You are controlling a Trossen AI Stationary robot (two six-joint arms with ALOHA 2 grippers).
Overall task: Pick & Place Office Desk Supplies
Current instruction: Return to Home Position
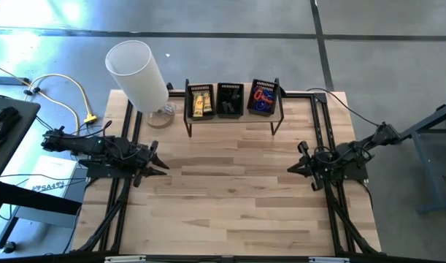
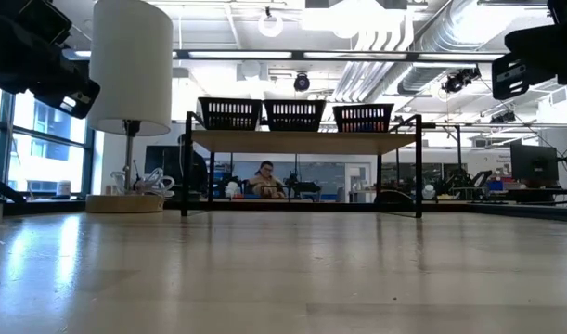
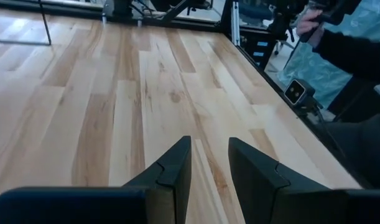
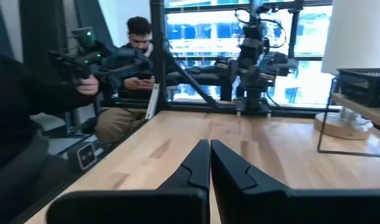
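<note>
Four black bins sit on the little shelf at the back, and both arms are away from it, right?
No: the high view shows three black bins on the shelf, not four. The left arm and right arm do sit away from it.

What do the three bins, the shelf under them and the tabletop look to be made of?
Bins: black, probably plastic, open lattice walls. Shelf: pale wood-look board on thin black legs, likely metal. Tabletop: light planked wood, visible grain, soft sheen. Left hand and right hand wait at its sides.
</note>
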